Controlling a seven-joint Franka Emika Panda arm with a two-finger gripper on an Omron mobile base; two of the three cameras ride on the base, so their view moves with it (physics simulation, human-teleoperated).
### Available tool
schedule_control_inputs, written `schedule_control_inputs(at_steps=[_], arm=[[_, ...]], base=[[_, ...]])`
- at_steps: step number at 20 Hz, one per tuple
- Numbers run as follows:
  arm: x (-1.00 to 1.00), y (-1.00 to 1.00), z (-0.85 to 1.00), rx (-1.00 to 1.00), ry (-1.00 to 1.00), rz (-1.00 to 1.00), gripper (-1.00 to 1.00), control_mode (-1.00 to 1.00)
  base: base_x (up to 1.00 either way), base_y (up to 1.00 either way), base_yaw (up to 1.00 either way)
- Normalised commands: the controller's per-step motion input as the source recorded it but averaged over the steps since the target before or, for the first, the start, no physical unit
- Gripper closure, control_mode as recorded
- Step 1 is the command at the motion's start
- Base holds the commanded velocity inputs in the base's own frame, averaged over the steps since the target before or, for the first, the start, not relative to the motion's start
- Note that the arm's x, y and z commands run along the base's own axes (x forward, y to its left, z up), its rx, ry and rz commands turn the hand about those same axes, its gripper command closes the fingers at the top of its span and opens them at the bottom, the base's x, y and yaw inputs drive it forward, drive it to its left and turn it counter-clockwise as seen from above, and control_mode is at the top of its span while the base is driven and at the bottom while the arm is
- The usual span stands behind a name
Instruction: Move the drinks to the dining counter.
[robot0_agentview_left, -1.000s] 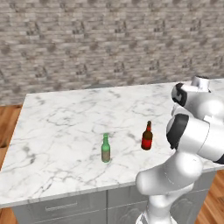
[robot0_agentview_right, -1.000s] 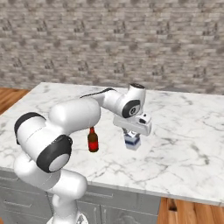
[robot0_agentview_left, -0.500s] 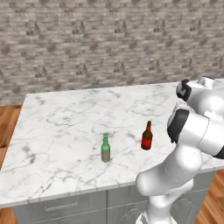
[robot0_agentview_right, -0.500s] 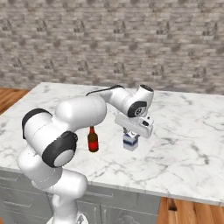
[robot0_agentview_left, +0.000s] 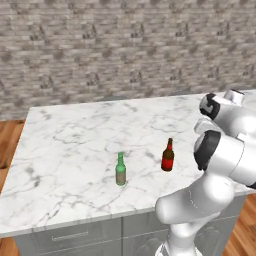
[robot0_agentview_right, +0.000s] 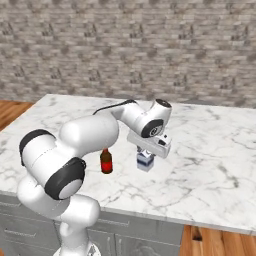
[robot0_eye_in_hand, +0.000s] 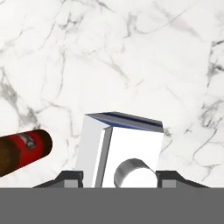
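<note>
Right base view: my gripper (robot0_agentview_right: 146, 156) clamped on milk carton (robot0_agentview_right: 145, 161), standing on dining counter (robot0_agentview_right: 210, 150); beer bottle (robot0_agentview_right: 105, 161) beside, green bottle (robot0_agentview_left: 120, 170) only in left base view. Grey brick wall (robot0_agentview_right: 125, 45) behind, wood floor (robot0_agentview_left: 9, 145).

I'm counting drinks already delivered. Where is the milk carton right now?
In the right base view the milk carton stands on the dining counter, under the gripper, right of the beer bottle.
</note>
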Motion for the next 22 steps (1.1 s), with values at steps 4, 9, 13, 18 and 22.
schedule_control_inputs(at_steps=[4, 9, 13, 18, 22], arm=[[0.0, 0.06, -0.14, 0.0, 0.0, 0.0, 1.0, -1.0], [0.0, 0.0, -0.23, 0.01, 0.0, 0.0, 1.0, -1.0], [0.0, 0.0, -0.26, 0.03, 0.0, 0.0, 1.0, -1.0], [0.02, 0.0, -0.28, 0.02, 0.0, 0.0, 1.0, -1.0], [0.01, 0.0, -0.22, 0.0, 0.0, 0.0, 1.0, -1.0]], base=[[0.0, 0.0, 0.0], [0.0, 0.0, 0.0], [0.0, 0.0, 0.0], [0.0, 0.0, 0.0], [0.0, 0.0, 0.0]])
